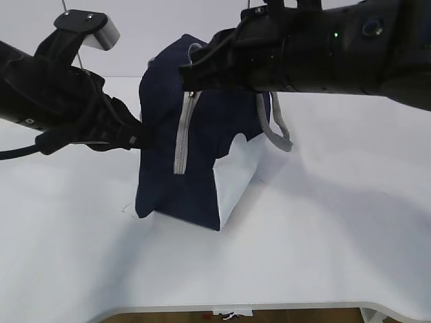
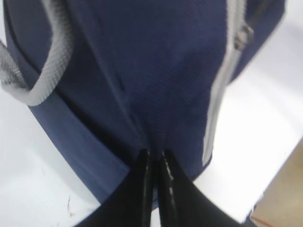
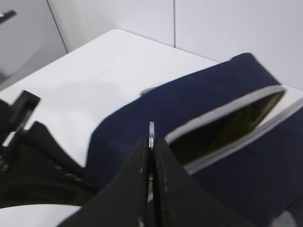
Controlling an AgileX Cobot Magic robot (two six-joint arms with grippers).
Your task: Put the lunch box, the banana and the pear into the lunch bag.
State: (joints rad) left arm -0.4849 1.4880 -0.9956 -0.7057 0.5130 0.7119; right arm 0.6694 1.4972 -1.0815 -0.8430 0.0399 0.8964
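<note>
Bag (image 1: 195, 168) upright mid-table, zipper (image 1: 183, 134) partly open (box, banana and pear nowhere visible, so packing appears done): left gripper (image 2: 155, 158) pinches a fold of its side fabric while right gripper (image 3: 151, 144) clamps the metal pull (image 3: 151, 131).
</note>
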